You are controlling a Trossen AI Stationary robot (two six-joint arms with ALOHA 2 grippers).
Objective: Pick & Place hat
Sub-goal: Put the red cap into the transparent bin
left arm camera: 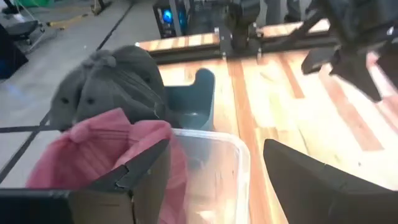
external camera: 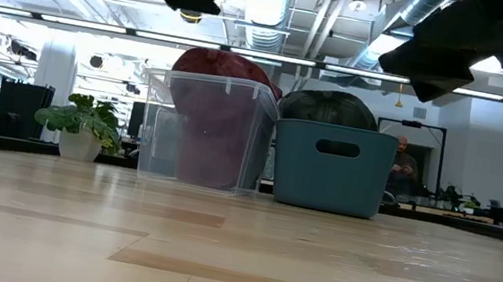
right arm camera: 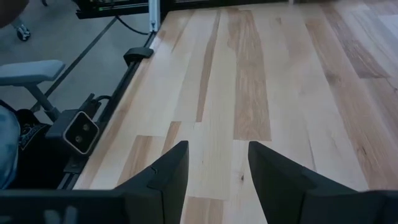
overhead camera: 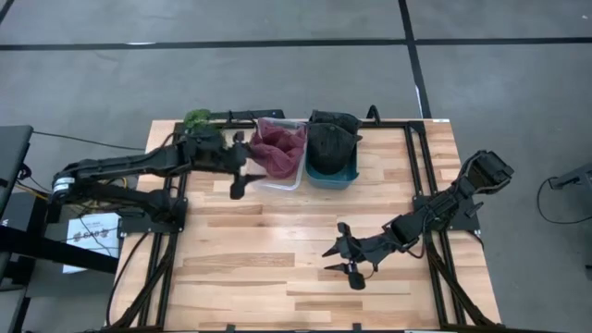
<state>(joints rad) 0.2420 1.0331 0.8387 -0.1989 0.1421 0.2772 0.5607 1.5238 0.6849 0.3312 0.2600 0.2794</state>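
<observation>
Two binned hats (overhead camera: 280, 148) beside left tool (overhead camera: 239, 165)

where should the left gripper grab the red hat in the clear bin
From above, by the bunched crown of the red hat: it bulges past the rim of the clear bin, so the walls don't block it. The left gripper is open beside the bin.

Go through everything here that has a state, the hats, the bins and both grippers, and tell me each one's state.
Red hat: in the clear bin, bulging above its rim.
Dark hat: in the teal bin, heaped above its rim.
Clear bin: upright, no lid.
Teal bin: upright, touching the clear bin.
Left gripper: open, empty, beside the clear bin.
Right gripper: open, empty, above bare table.
</observation>
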